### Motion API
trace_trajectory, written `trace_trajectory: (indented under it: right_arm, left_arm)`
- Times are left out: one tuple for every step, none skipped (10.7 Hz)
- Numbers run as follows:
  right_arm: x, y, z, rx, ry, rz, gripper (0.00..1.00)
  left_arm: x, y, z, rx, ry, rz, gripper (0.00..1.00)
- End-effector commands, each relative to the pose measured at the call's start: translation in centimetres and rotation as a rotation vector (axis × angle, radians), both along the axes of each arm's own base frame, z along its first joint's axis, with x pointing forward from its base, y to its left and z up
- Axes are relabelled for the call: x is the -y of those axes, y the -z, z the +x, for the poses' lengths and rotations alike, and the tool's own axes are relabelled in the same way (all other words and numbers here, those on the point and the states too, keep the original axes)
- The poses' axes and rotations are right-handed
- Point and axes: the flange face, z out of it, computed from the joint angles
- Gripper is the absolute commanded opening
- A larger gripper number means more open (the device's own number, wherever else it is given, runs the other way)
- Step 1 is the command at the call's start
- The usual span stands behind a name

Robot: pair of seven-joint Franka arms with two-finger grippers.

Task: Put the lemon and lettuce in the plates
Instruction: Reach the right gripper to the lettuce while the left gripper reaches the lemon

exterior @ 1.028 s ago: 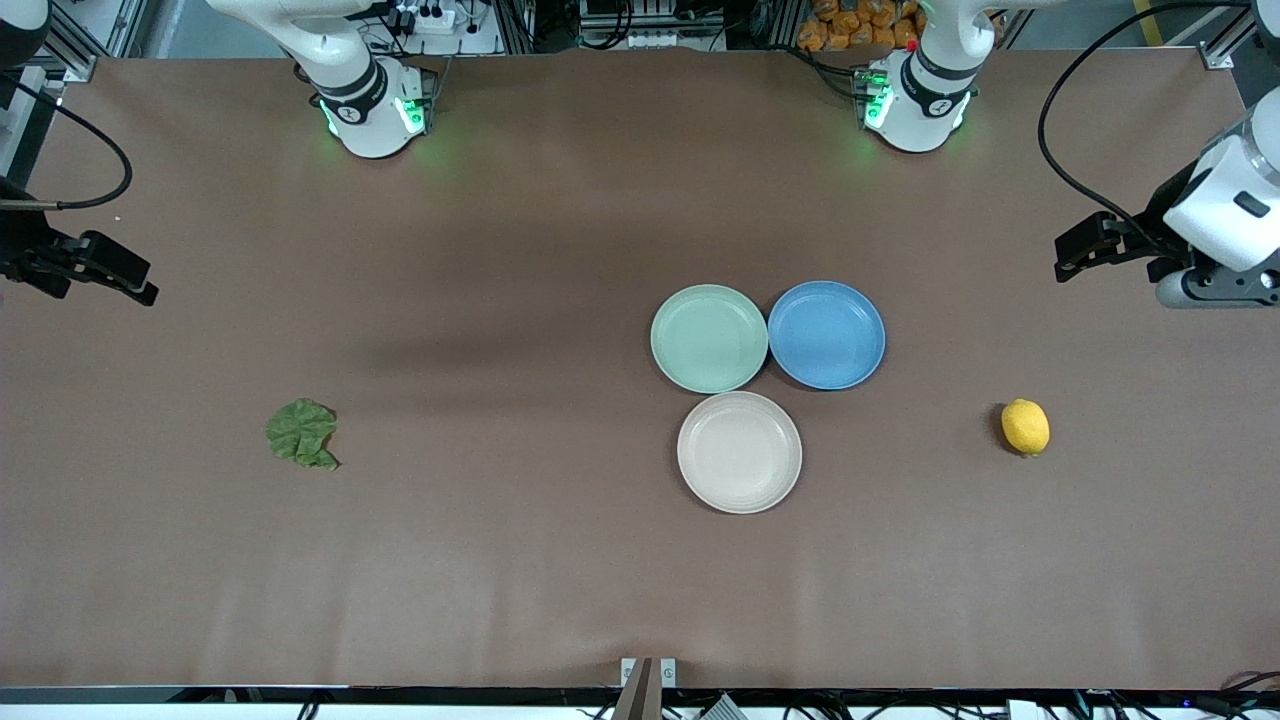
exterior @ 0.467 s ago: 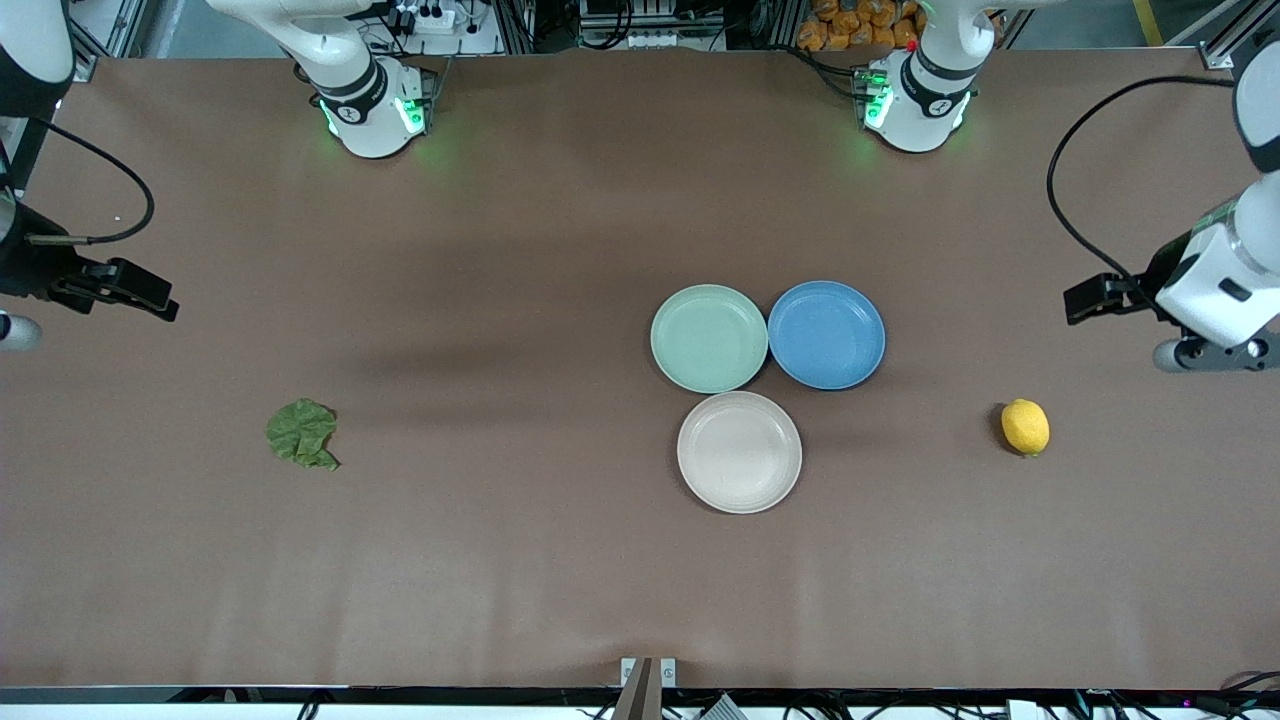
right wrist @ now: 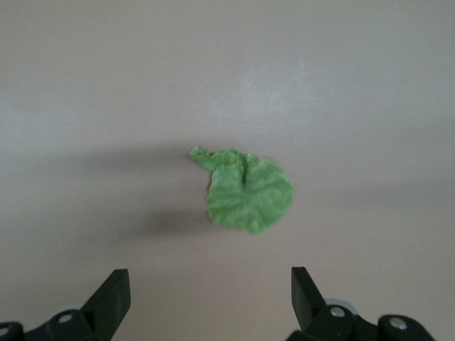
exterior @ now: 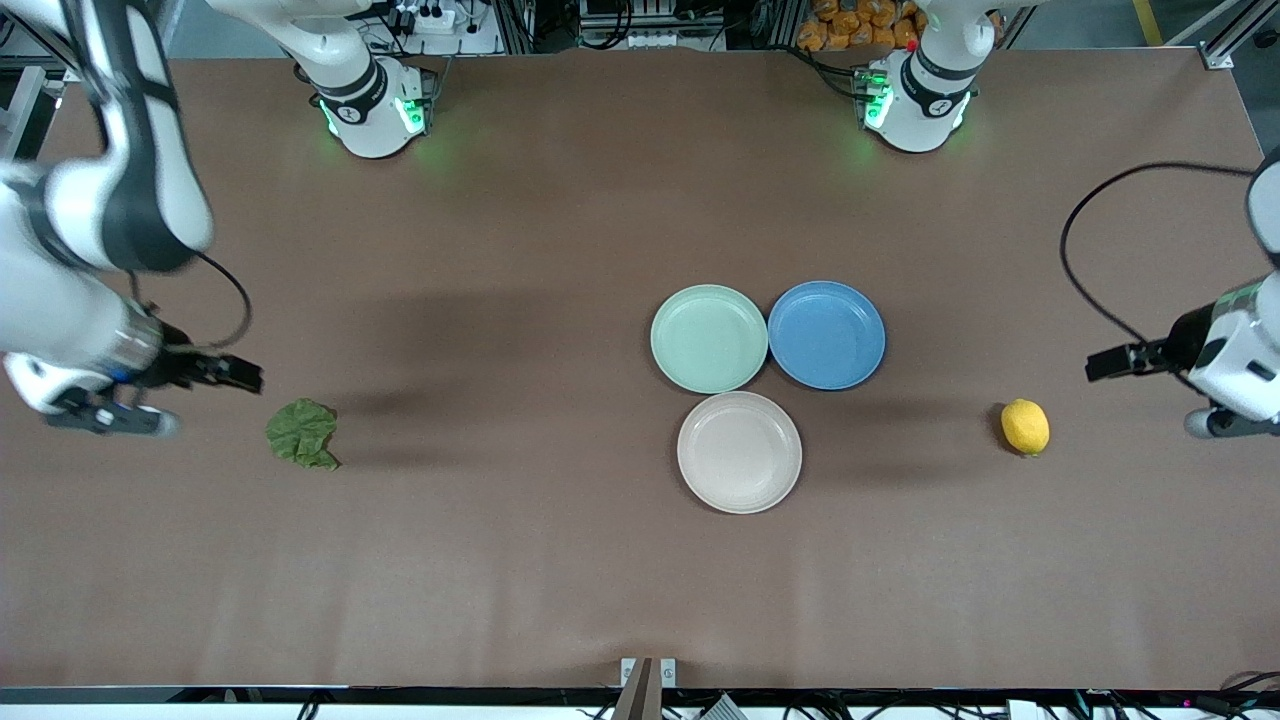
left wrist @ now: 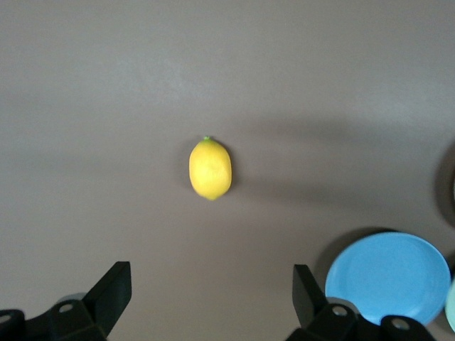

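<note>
While both grippers' jaws stand spread, lemon [exterior: 1025, 427] and lettuce [exterior: 302, 433] lie apart from clustered plates [exterior: 709, 338].

- This is looking like a robotics lab, not a home or a kitchen.
- Two white robot arm bases [exterior: 372, 100] are standing bolted along one edge of a wide table [exterior: 560, 570], with green status lights glowing on them.
- A plain brown covering is lying across the whole table, as on a test bench.
- Aluminium framing [exterior: 1225, 50] is running along the table's corners and past the bases.
- Black cables [exterior: 1100, 250] are trailing from the arms, and a power strip [exterior: 425, 15] with plugs is sitting past the table's edge.
- Orange packets [exterior: 850, 25] are piling up among the equipment by the bases.
</note>
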Motion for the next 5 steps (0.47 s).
trace_trajectory:
  right_arm:
    - [1.1,4.9,0.9,0.019,-0.047,0.011,1.0]
    - [2.3,7.5,1.2,0.023,-0.036,0.007,1.0]
    - [2.9,9.6,1.5,0.037,-0.03,0.003,1.0]
    - [3.0,11.3,1.6,0.046,-0.029,0.0,1.0]
    - [3.1,12.9,1.9,0.068,-0.029,-0.004,1.0]
  left_arm:
    - [-0.6,5.2,-1.0,0.032,-0.002,-0.016,1.0]
    - [-0.7,8.3,-1.3,0.029,-0.001,-0.018,1.0]
    - [-0.6,10.9,-1.2,0.009,0.011,-0.01,1.0]
    - [-0.2,12.9,-1.0,-0.021,0.024,0.0,1.0]
    - [-0.6,14.5,-1.1,-0.047,0.024,0.004,1.0]
